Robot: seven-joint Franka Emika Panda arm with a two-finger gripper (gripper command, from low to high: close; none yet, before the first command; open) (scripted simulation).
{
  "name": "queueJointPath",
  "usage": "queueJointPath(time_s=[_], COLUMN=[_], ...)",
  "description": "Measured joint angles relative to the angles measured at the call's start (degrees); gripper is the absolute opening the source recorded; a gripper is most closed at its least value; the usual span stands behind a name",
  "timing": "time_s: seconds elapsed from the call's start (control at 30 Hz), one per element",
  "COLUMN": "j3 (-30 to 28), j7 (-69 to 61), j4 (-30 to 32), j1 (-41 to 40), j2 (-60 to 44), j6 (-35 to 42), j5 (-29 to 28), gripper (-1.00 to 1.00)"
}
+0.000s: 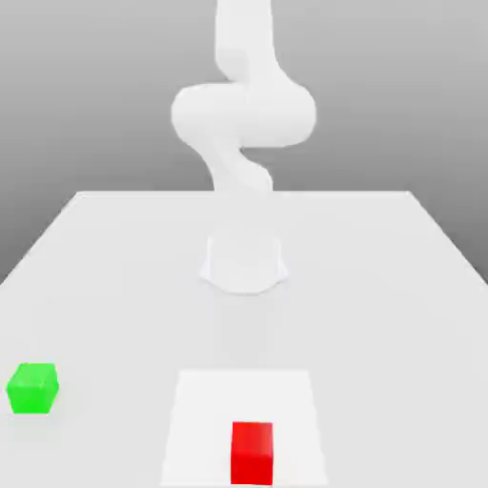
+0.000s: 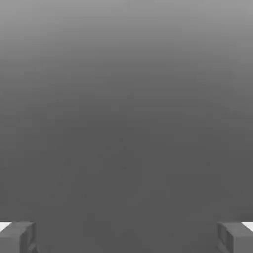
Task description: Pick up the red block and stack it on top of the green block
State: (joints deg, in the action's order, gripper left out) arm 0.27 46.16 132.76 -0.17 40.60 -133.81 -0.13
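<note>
Red block (image 1: 253, 452): showing smooth, unmarked faces of flat, saturated colour, matt, like moulded plastic. Green block (image 1: 33, 388), lying well apart from the red block toward the exterior view's left: presenting the same smooth, plain, matt finish. Table (image 1: 400, 286): appearing as a smooth, pale grey, matt surface; the patch (image 1: 200, 419) under the red block is reading brighter white, equally smooth. Arm (image 1: 243, 114), beyond the red block: looking like smooth white plastic casing. Fingertips (image 2: 17, 237): showing dull grey, matt faces with sharp edges.

red block (image 1: 253, 452) flat on table, green block (image 1: 33, 388) well apart toward exterior view's left
</note>
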Motion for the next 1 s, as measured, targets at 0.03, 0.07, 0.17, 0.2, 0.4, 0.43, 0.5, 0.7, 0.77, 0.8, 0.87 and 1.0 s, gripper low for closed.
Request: queueJointPath(time_s=[0.03, 0.07, 0.17, 0.2, 0.4, 0.43, 0.5, 0.7, 0.77, 0.8, 0.87, 1.0], j3=[0.10, 0.20, 0.49, 0.56, 0.93, 1.01, 1.02, 1.26, 1.31, 1.34, 1.27, 0.89], j7=[0.14, 0.29, 0.68, 0.82, 1.63, 1.75, 2.02, 2.57, 2.63, 2.66, 2.81, 3.16], j4=[0.42, 0.83, 2.01, 2.40, 4.73, 5.12, 5.90, 8.22, 9.01, 9.38, 9.25, 8.22], j1=[-0.06, -0.11, -0.29, -0.32, -0.48, -0.52, -0.47, -0.46, -0.41, -0.39, -0.32, -0.03], j2=[-2.26, -4.43, -10.74, -12.82, -25.29, -27.36, -31.52, -43.97, -48.12, -50.20, -54.35, -62.01], j6=[-0.88, -1.72, -4.16, -4.97, -9.81, -10.61, -12.21, -17.02, -18.66, -19.50, -22.33, -28.59], j5=[-0.07, -0.14, -0.31, -0.38, -0.76, -0.80, -0.93, -0.95, -0.79, -0.70, -0.82, -1.26], gripper=[0.00, 0.00, 0.00, 0.00, 0.00, 0.00, 0.00, 0.00, 0.00, 0.00, 0.00, -1.00])
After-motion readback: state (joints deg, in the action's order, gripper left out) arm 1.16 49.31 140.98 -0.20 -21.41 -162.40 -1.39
